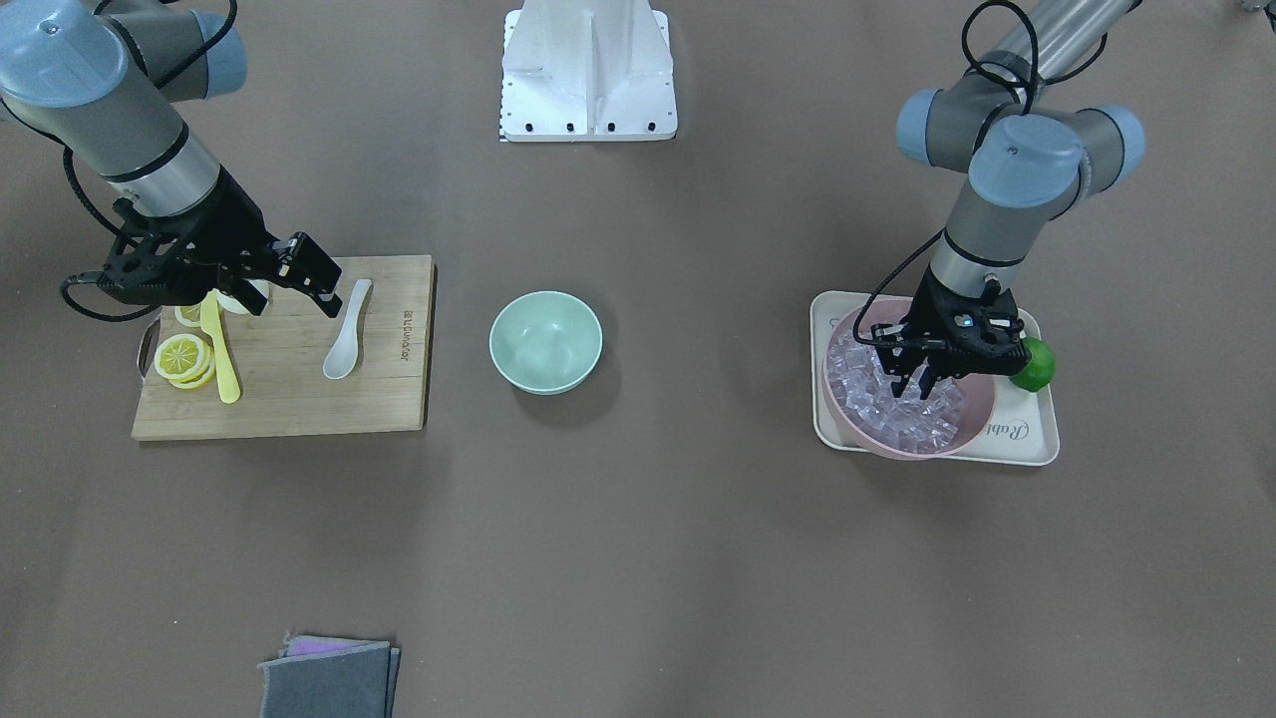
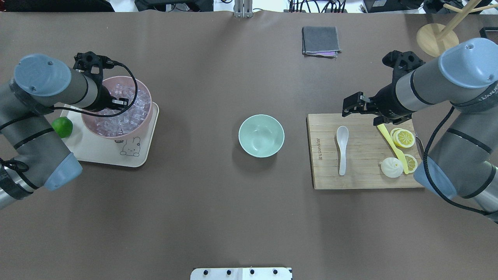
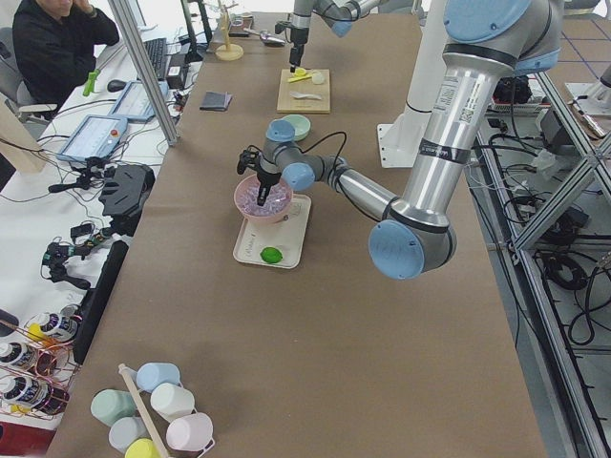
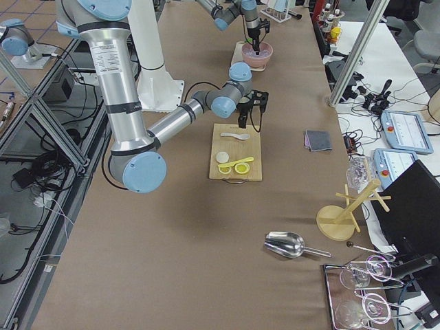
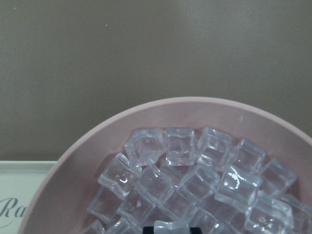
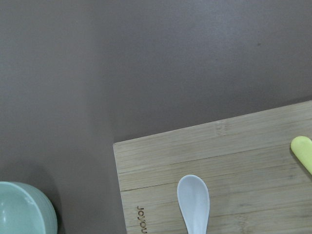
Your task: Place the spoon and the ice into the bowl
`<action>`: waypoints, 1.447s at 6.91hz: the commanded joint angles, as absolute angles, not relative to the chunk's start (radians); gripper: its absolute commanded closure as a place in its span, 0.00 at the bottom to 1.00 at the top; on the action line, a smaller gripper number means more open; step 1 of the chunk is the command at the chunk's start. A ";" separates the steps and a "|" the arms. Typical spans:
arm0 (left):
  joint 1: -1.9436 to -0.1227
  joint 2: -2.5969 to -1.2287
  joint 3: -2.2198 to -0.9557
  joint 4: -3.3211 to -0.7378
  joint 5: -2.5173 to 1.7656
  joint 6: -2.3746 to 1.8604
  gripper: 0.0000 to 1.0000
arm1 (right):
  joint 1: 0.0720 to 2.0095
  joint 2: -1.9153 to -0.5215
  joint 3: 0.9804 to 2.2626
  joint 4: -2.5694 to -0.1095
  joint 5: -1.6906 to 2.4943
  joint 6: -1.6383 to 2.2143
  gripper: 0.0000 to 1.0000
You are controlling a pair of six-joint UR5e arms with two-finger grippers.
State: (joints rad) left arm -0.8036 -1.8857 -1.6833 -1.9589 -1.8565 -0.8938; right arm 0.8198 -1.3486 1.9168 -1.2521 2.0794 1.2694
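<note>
The mint-green bowl (image 1: 545, 341) stands empty at the table's middle; it also shows in the overhead view (image 2: 261, 135). The white spoon (image 1: 344, 334) lies on the wooden cutting board (image 1: 289, 399), scoop toward the operators' side. My right gripper (image 1: 317, 279) is open and empty, hovering above the board near the spoon's scoop. The spoon's scoop shows in the right wrist view (image 6: 194, 202). My left gripper (image 1: 922, 384) reaches down into the pink bowl (image 1: 902, 449) of ice cubes (image 5: 185, 175). Its fingertips are shut on one ice cube (image 5: 171, 225).
The pink bowl sits on a cream tray (image 1: 1027, 434) with a lime (image 1: 1035, 364). A yellow knife (image 1: 221, 354), lemon slices (image 1: 181, 357) and a white bun (image 2: 391, 167) share the board. A grey cloth (image 1: 329, 678) lies at the operators' edge.
</note>
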 commanded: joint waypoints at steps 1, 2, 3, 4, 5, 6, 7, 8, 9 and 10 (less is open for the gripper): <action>-0.848 -1.894 -1.724 -1.953 -1.862 -0.894 1.00 | 0.770 -1.348 1.927 -1.253 2.036 1.273 0.00; -0.874 -1.899 -1.729 -1.953 -1.888 -0.894 1.00 | 0.731 -1.348 1.934 -1.256 2.010 1.278 0.00; -0.905 -1.901 -1.739 -1.956 -1.937 -0.894 1.00 | 0.671 -1.350 1.933 -1.265 1.949 1.288 0.00; -0.916 -1.908 -1.764 -1.956 -1.959 -0.899 1.00 | 0.651 -1.364 1.928 -1.267 1.934 1.287 0.03; -0.916 -1.920 -1.769 -1.956 -1.959 -0.907 1.00 | 0.634 -1.388 1.921 -1.267 1.927 1.279 0.12; -0.914 -1.925 -1.769 -1.954 -1.959 -0.908 1.00 | 0.620 -1.408 1.914 -1.266 1.910 1.255 0.15; -0.914 -1.931 -1.773 -1.956 -1.959 -0.910 1.00 | 0.611 -1.405 1.896 -1.266 1.910 1.223 0.15; -0.914 -1.933 -1.776 -1.956 -1.960 -0.910 1.00 | 0.611 -1.404 1.872 -1.266 1.907 1.180 0.15; -0.914 -1.931 -1.776 -1.956 -1.960 -0.910 1.00 | 0.607 -1.394 1.844 -1.264 1.890 1.167 0.16; -0.916 -1.931 -1.779 -1.956 -1.960 -0.910 1.00 | 0.609 -1.390 1.839 -1.264 1.890 1.163 0.21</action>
State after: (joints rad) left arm -0.9148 -1.9311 -1.7766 -1.9558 -1.9602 -0.9095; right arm 0.6095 -1.3963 1.8552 -1.2645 1.8960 1.1763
